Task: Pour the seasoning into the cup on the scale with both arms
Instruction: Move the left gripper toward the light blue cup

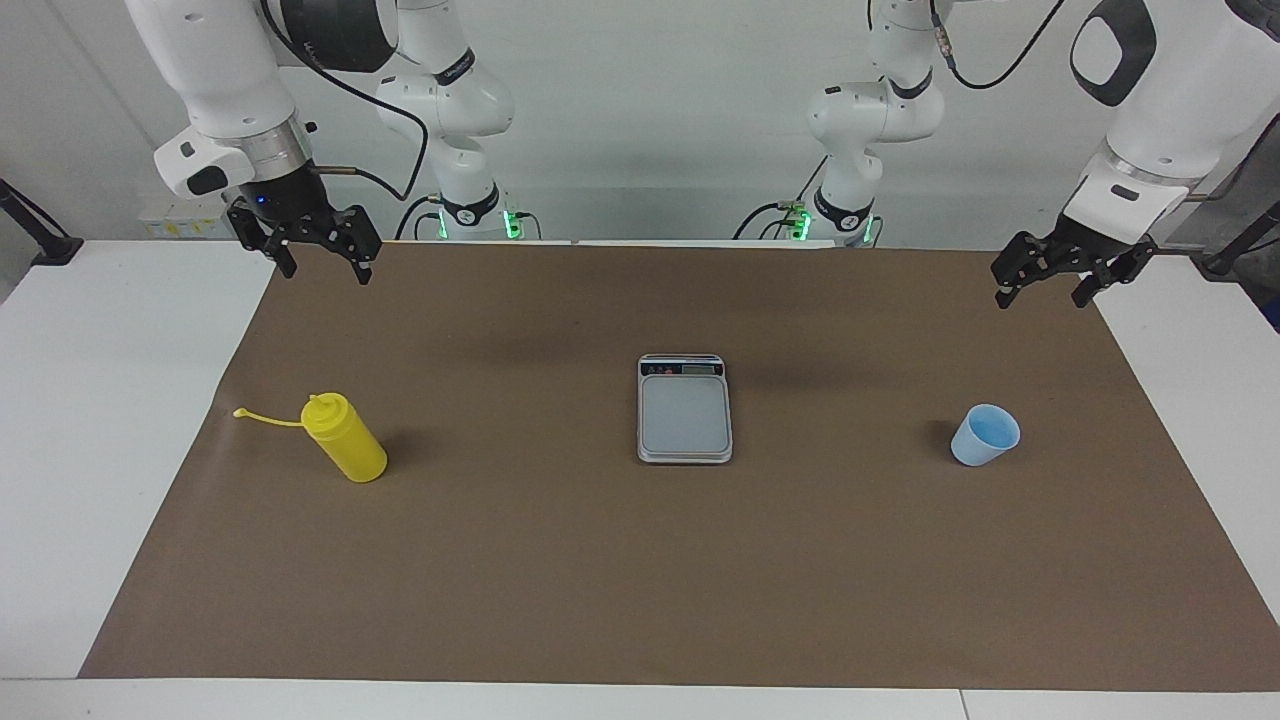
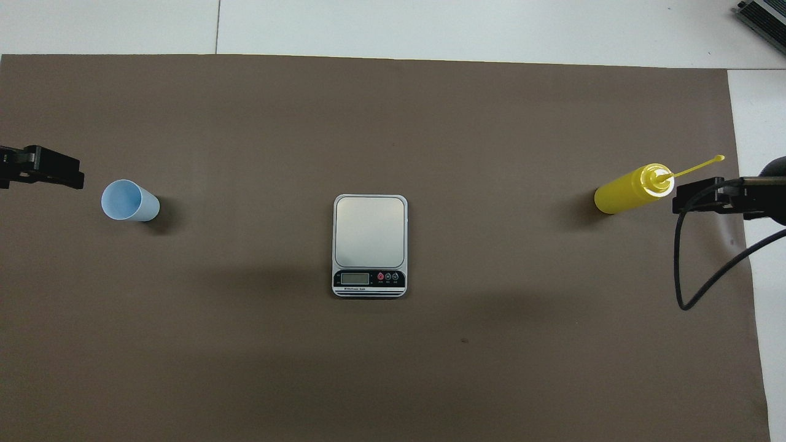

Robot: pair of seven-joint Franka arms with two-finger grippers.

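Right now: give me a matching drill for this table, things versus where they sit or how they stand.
Things:
1. yellow bottle
2. light-blue cup
3. scale
4. left gripper

Places or states:
A. mid-table, nothing on its platform
B. open, raised over the mat's edge
C. upright, toward the right arm's end
D. upright, toward the left arm's end

Pairs: 1-C, 2-D, 3-A, 4-B

A white table (image 1: 110, 400) is spread with a brown paper sheet (image 1: 640, 580). On the sheet stand a silver-grey scale (image 1: 684, 410) at mid-table, a yellow seasoning bottle (image 1: 345, 438) toward the right arm's end, and a light-blue cup (image 1: 985, 435) toward the left arm's end, all well apart.
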